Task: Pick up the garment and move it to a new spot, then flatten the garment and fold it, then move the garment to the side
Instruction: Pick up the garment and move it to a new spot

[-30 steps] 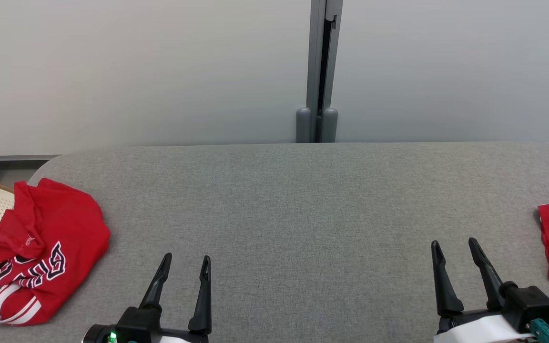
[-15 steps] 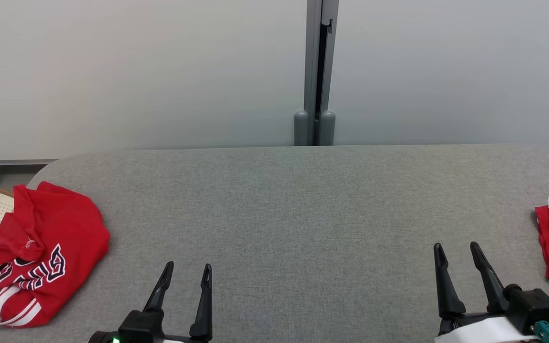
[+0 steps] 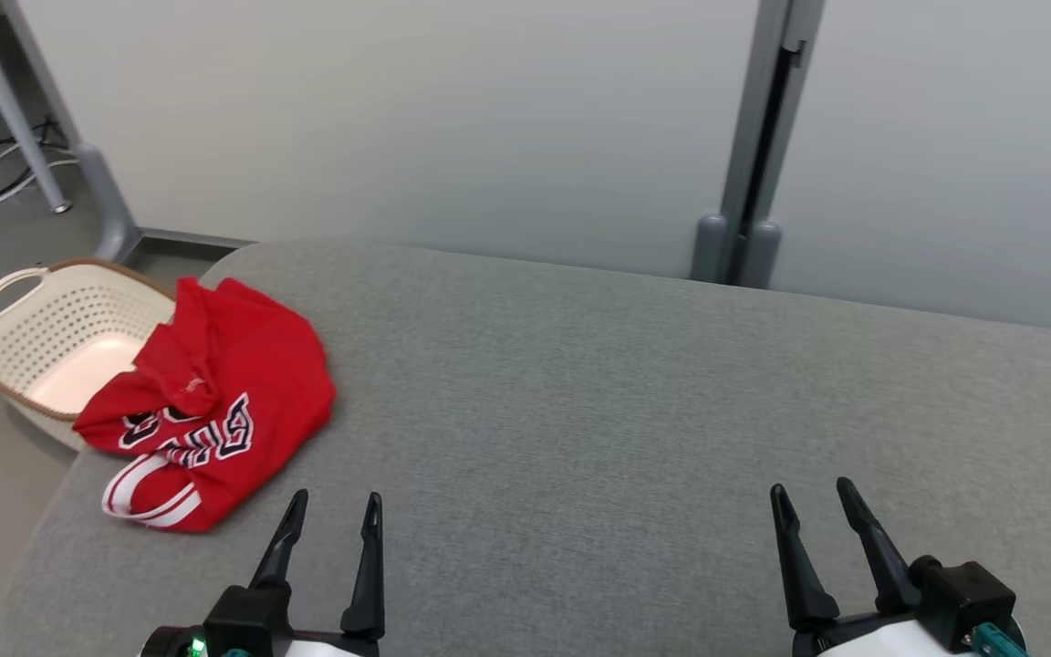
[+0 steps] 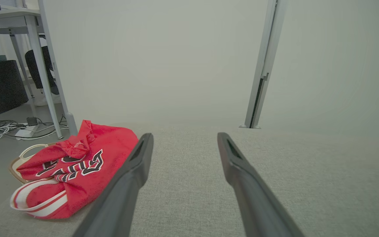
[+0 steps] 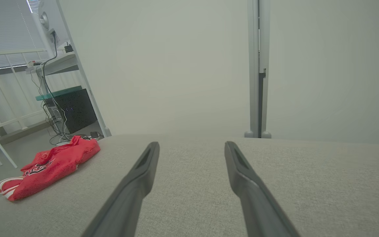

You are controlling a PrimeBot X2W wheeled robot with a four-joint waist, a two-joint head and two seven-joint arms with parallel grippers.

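Garment (image 3: pixel 215 401), a crumpled red jersey with white-edged lettering, lies heaped at the left end of the grey counter (image 3: pixel 580 411), right beside a cream perforated basket (image 3: pixel 42 319). My left tool (image 3: pixel 336 498) hovers near its right edge, fingers spread and empty. My right tool (image 3: pixel 811 488) is well apart from it, likewise spread and holding nothing.

The garment (image 3: pixel 224 374) hides part of the basket (image 3: pixel 51 315), its own lettering partly folded away.
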